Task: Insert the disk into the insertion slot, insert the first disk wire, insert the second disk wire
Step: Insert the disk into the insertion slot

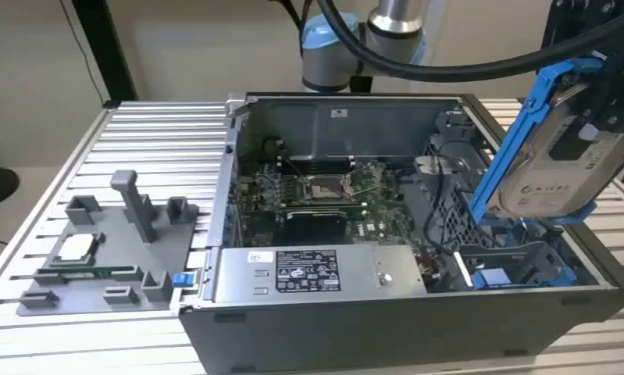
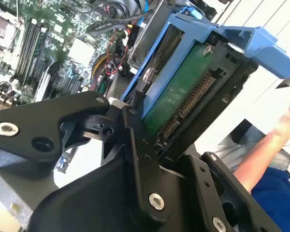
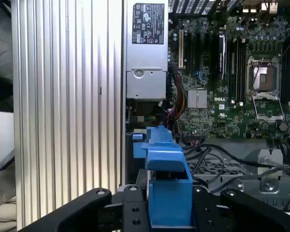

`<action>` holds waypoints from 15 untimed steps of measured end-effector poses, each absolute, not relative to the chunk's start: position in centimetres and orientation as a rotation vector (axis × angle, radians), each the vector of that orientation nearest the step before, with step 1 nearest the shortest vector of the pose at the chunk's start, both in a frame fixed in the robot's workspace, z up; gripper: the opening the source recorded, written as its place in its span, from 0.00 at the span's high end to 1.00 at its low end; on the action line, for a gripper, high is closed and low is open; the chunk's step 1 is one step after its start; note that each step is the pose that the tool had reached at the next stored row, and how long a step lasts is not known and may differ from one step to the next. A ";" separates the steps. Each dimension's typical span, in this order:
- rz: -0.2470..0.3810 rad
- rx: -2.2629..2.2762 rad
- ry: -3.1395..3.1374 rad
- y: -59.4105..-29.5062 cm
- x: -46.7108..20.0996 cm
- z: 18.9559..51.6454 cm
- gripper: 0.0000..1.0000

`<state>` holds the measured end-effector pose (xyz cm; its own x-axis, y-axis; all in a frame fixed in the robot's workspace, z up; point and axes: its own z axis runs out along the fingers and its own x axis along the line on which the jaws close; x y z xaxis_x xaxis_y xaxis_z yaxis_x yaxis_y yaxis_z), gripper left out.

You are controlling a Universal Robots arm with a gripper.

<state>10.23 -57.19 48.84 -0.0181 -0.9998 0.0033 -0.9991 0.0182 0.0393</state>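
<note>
The first step is in hand: the hand [image 3: 170,205], clamped on the disk [image 1: 567,168], holds it tilted over the insertion slot [image 1: 515,266], so seating calls for squaring it up.

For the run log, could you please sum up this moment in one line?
gripper: shut on disk | disk: tilted, in the air above insertion slot | insertion: not yet seated

Soft, even light in the exterior view, glare stripes on the ribbed aluminium worktop [image 1: 155,133] there and in the first wrist view, open grey computer case [image 1: 322,125] shadowed inside, second wrist view blown out white behind the blue-framed silver-grey disk [image 2: 183,92], black metal claw [image 2: 145,130] near-silhouetted.
</note>
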 end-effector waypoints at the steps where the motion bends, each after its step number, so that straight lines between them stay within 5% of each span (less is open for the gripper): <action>1: -0.040 2.180 -2.220 -57.2 10.2 48.8 1.00; 15: -0.040 2.180 -2.220 -57.4 10.4 48.3 1.00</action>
<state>10.41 -57.40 48.31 -0.0182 -0.9998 0.0034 -0.9991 0.0183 0.0393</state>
